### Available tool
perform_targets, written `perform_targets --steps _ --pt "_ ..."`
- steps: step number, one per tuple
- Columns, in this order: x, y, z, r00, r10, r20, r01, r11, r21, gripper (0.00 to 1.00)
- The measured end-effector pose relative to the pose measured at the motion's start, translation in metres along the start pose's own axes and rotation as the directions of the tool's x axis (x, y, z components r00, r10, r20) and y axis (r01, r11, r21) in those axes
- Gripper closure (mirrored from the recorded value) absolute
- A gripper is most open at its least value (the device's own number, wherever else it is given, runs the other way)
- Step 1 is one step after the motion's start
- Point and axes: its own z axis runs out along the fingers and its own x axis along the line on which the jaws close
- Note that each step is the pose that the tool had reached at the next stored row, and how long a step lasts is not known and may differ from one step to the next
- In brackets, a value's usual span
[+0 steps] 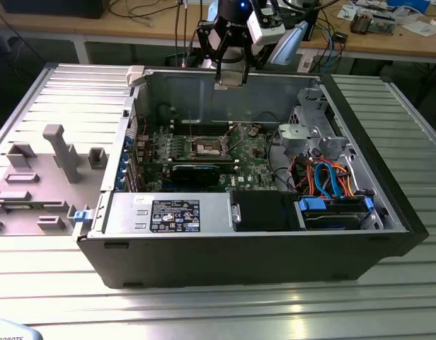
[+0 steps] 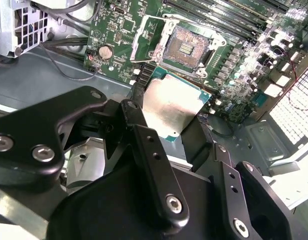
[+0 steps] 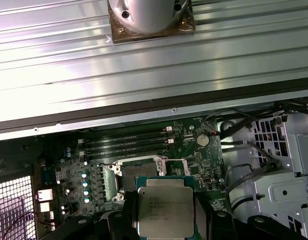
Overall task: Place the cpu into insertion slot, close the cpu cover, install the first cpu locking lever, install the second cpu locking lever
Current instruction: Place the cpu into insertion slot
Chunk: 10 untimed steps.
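**CPU up in the air, slot bare**

Starting at the exterior view's left, a pale grey plastic fixture block sits on the ribbed silver metal tabletop, just beside the big open black computer case. Inside the case lies the green motherboard. Its square insertion slot is uncovered, with the contact field showing. The thin silvery cpu cover is swung up at the slot's edge, not down over it.

In the exterior view the black two-fingered tool hangs over the case's far wall. It's clamped on the small flat square cpu with the dull silver-grey metal top, black fingers on opposite edges. So the chip's above the slot and clear of it.

Toward the exterior view's right there's a silver drive cage with blue and orange cables.
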Motion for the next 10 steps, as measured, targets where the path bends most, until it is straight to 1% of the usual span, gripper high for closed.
perform_targets --steps 6,10 --pt "0.0000 0.0000 0.0000 1.0000 0.001 0.0000 -0.001 1.0000 0.0000 0.46" --pt "0.0000 0.0000 0.0000 0.9998 0.019 0.0017 -0.019 0.9998 -0.0004 0.46"
